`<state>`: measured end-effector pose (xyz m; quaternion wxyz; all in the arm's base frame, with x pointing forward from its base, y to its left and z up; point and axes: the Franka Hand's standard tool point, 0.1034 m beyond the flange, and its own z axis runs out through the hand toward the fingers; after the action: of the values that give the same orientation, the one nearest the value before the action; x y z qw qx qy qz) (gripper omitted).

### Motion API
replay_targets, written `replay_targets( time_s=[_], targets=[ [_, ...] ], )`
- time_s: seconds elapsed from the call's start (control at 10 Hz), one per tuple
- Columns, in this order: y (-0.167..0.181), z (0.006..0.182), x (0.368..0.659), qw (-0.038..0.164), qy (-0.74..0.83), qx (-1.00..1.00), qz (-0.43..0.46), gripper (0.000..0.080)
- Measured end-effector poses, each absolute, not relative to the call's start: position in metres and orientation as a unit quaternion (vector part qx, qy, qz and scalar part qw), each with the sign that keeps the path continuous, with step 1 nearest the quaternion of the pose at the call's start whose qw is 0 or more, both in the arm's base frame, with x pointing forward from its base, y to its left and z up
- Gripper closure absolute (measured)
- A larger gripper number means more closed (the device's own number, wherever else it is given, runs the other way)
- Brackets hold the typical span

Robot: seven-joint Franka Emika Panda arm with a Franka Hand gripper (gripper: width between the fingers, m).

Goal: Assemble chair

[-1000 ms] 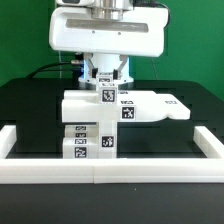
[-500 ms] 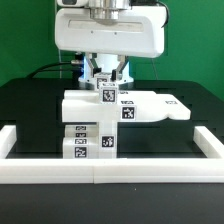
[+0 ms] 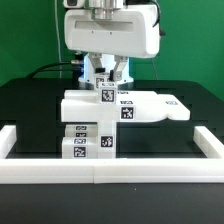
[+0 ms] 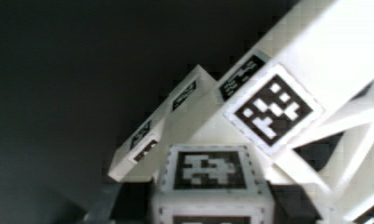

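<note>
Exterior view: my claw (image 3: pixel 107 78) directly above chair (image 3: pixel 105 120), straddling its upright post; grip itself unclear; post's long axis vertical.

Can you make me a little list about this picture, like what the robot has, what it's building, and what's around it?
robot: one arm, its end effector down over the white pieces
end effector grip: closed on a small white tagged block
being built: chair, white blocky pieces joined together, with black-and-white square tags
chair position: against the white border rail, on the black table
wrist view: tagged white pieces up close
</note>
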<state>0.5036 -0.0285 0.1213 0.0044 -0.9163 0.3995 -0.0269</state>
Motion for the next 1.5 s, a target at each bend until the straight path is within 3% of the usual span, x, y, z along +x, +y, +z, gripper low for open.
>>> replay_targets(
  time_s=[0.5,0.7,0.9,1.5],
  targets=[
    [-0.0264,0.1211,0.5038,0.012,0.459,-0.888,-0.025,0.0506],
    [-0.024,0.1211,0.5038,0.009,0.394,-0.919,-0.026,0.0194],
    [-0.0238,0.1222,0.5044,0.007,0.286,-0.958,-0.028,0.0158],
    [-0.0244,0.1209,0.503,-0.001,0.053,-0.998,-0.03,0.015]
  ],
)
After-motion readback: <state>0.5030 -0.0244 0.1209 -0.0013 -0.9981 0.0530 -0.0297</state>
